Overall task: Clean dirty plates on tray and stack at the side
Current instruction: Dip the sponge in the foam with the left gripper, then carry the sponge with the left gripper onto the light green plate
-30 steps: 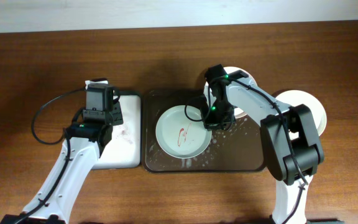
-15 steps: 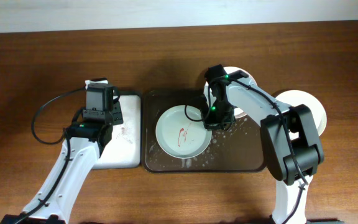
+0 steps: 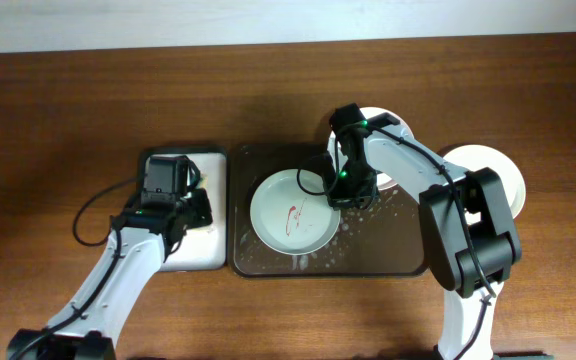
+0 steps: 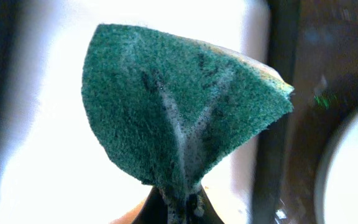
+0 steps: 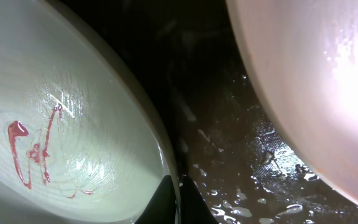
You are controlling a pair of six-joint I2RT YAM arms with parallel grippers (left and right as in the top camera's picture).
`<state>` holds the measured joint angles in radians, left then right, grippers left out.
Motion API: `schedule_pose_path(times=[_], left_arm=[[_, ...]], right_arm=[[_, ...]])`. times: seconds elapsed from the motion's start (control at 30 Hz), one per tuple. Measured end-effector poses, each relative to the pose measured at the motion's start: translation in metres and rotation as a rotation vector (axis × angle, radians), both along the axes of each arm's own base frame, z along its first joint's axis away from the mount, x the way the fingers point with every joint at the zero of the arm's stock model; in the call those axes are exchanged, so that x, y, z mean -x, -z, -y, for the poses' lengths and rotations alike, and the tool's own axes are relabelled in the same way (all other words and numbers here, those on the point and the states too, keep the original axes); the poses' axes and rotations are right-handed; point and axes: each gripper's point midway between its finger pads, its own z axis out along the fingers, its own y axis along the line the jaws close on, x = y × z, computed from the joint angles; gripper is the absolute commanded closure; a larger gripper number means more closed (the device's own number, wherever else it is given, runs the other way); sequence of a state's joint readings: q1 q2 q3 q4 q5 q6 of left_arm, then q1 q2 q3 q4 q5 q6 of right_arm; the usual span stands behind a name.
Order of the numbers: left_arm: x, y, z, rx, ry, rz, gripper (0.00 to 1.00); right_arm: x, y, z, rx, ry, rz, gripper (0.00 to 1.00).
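A pale mint-green plate [image 3: 288, 225] with a red scribble lies in the left half of the dark brown tray [image 3: 388, 250]. My right gripper [image 3: 340, 192] is shut on its right rim; the right wrist view shows the jaws [image 5: 178, 199] pinching the plate's edge [image 5: 61, 124] over the wet tray [image 5: 229, 155]. A second pale plate [image 5: 316, 74] fills that view's upper right. My left gripper [image 4: 178, 208] is shut on a folded green sponge [image 4: 179, 118], held above the small white-inside tray [image 4: 42, 155]. In the overhead view the left gripper [image 3: 183, 195] is left of the brown tray.
A white plate [image 3: 493, 170] lies on the table right of the brown tray. Another pale plate [image 3: 380, 119] shows at the tray's back right, partly under the right arm. The small white-inside tray [image 3: 193, 255] touches the brown tray's left side.
My left arm has moved toward the front of the small tray, with the sponge in its jaws. The right arm and the mint plate have not moved.
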<state>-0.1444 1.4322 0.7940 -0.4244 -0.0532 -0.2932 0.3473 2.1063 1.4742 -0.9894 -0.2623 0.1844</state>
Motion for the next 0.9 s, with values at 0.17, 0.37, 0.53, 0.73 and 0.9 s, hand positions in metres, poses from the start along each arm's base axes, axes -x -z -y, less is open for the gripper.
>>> schedule_pose_path(times=[0.17, 0.37, 0.53, 0.73, 0.9], left_arm=[[0.000, -0.009, 0.033, 0.173, 0.081, -0.010, 1.00], [-0.011, -0.046, 0.072, 0.243, 0.164, 0.076, 1.00], [-0.002, -0.034, 0.133, 0.329, 0.228, 0.036, 1.00], [0.009, 0.000, 0.184, 0.424, 0.184, -0.063, 1.00], [0.015, 0.020, 0.210, 0.481, 0.125, -0.116, 1.00]], right_arm=[[0.000, 0.000, 0.000, 0.000, 0.000, 0.000, 0.96], [0.000, 0.000, 0.000, 0.000, 0.000, 0.000, 0.96], [0.000, 0.000, 0.000, 0.000, -0.001, 0.000, 0.96], [0.000, 0.000, 0.000, 0.000, 0.000, 0.000, 0.96], [0.000, 0.000, 0.000, 0.000, 0.000, 0.000, 0.96]])
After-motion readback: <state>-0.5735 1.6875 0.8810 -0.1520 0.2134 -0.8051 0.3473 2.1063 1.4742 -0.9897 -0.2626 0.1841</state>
